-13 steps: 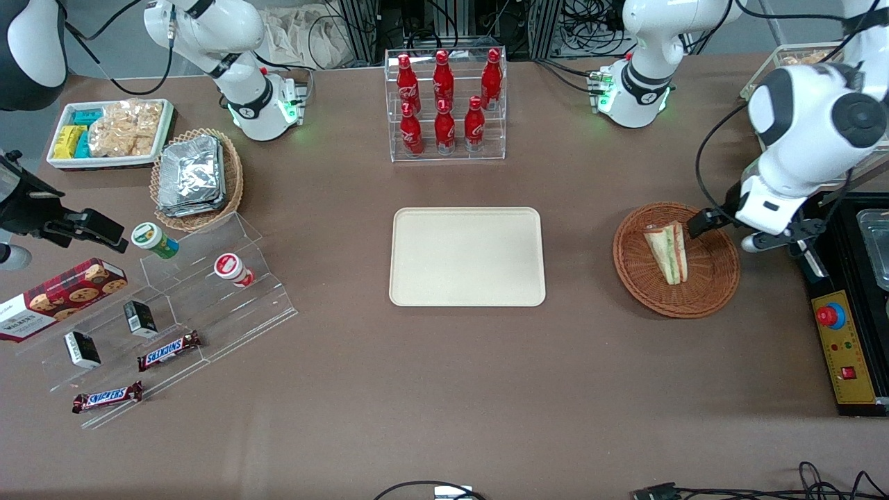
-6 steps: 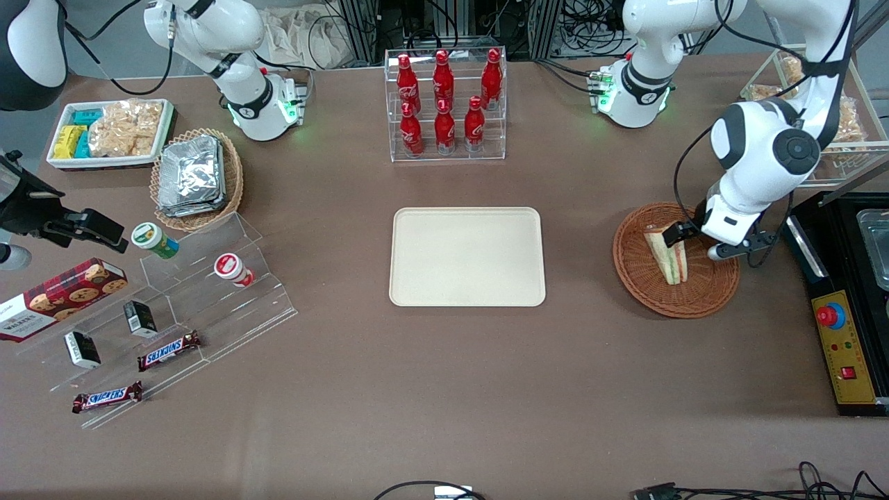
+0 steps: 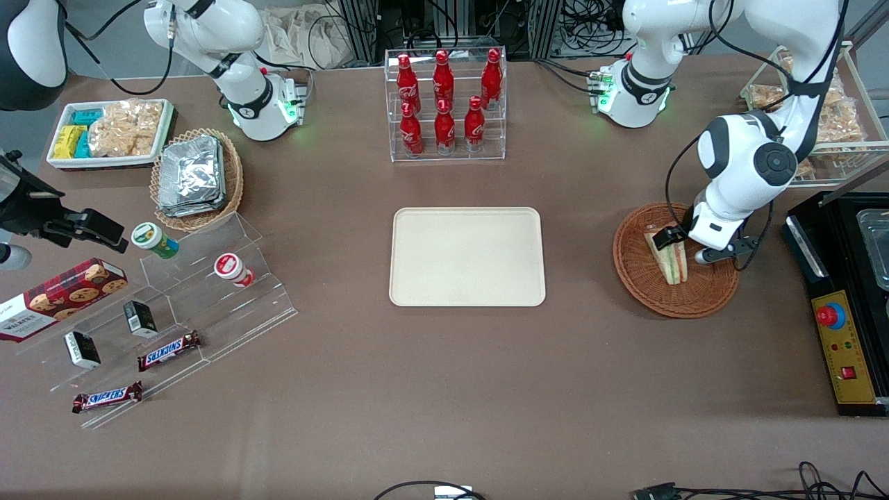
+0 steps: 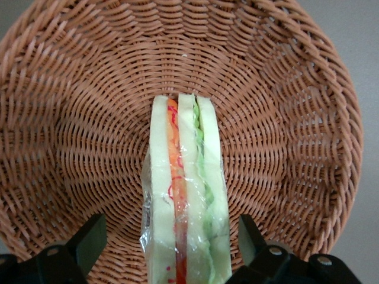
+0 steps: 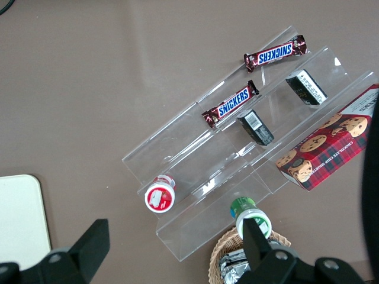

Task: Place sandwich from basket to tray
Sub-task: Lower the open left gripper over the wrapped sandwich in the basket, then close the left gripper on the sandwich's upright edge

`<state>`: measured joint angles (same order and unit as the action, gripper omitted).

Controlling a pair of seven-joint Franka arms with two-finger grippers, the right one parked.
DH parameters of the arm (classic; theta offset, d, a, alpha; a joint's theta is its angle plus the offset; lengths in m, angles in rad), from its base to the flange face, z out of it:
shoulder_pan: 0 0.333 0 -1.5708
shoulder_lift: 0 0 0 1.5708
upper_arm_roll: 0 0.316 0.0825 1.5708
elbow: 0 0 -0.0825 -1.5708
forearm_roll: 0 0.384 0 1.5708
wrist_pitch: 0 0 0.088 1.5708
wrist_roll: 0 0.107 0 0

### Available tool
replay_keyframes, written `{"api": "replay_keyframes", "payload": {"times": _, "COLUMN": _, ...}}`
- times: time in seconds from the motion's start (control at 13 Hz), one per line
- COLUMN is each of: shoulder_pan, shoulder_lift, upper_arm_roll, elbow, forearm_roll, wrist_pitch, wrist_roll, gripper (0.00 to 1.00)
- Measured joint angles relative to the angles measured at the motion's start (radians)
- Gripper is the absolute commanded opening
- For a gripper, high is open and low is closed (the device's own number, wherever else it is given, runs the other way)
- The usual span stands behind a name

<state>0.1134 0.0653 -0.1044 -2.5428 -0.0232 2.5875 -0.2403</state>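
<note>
Since half a second ago, and more so since a full second ago, the left arm's black two-finger gripper (image 3: 684,246) has come in from the working arm's end of the table and lowered over the round reddish-brown woven wicker basket (image 3: 715,292). Earlier it hung higher up, already over the basket; now it sits above the basket's inside, at the wide end of the small triangular white-bread sandwich in clear wrap (image 3: 671,260).

Nothing else has shifted. That sandwich lies where it lay before, on edge in the basket, its pointed end nearer the front camera. From the wrist camera, the sandwich (image 4: 185,195) shows its layers: white bread, an orange-red strip, more bread, then green filling. The gripper (image 4: 172,239) is spread wide, one black finger (image 4: 89,239) on each flank of the wedge, both standing clear of the wrap with basket weave (image 4: 284,136) visible in the gaps. It grasps nothing.

Beside the basket, toward the parked arm's end of the table, the flat rectangular cream-beige plastic tray with rounded corners (image 3: 467,256) lies bare, well apart from the basket's rim. Farther from the front camera than the tray stands a clear acrylic rack of red bottles (image 3: 445,104), unchanged from the earlier frames.
</note>
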Motion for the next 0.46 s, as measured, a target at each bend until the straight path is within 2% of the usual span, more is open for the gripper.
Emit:
{"api": "replay_keyframes", "payload": {"times": 0.08, "shoulder_pan": 0.0, "shoulder_lift": 0.003, "upper_arm_roll": 0.0, "elbow": -0.006, "forearm_roll": 0.0, "wrist_pitch": 0.015, "wrist_roll": -0.001, "gripper": 0.94}}
{"api": "replay_keyframes", "payload": {"times": 0.15, "shoulder_pan": 0.0, "shoulder_lift": 0.005, "upper_arm_roll": 0.0, "elbow": -0.012, "forearm_roll": 0.0, "wrist_pitch": 0.028, "wrist_roll": -0.002, "gripper": 0.45}}
{"api": "replay_keyframes", "payload": {"times": 0.23, "shoulder_pan": 0.0, "shoulder_lift": 0.005, "upper_arm_roll": 0.0, "elbow": -0.019, "forearm_roll": 0.0, "wrist_pitch": 0.038, "wrist_roll": -0.003, "gripper": 0.12}}
{"api": "replay_keyframes", "payload": {"times": 0.31, "shoulder_pan": 0.0, "shoulder_lift": 0.006, "upper_arm_roll": 0.0, "elbow": -0.024, "forearm_roll": 0.0, "wrist_pitch": 0.042, "wrist_roll": -0.003, "gripper": 0.05}}
{"api": "replay_keyframes", "payload": {"times": 0.46, "shoulder_pan": -0.002, "shoulder_lift": 0.007, "upper_arm_roll": -0.001, "elbow": -0.029, "forearm_roll": 0.0, "wrist_pitch": 0.045, "wrist_roll": -0.003, "gripper": 0.05}}
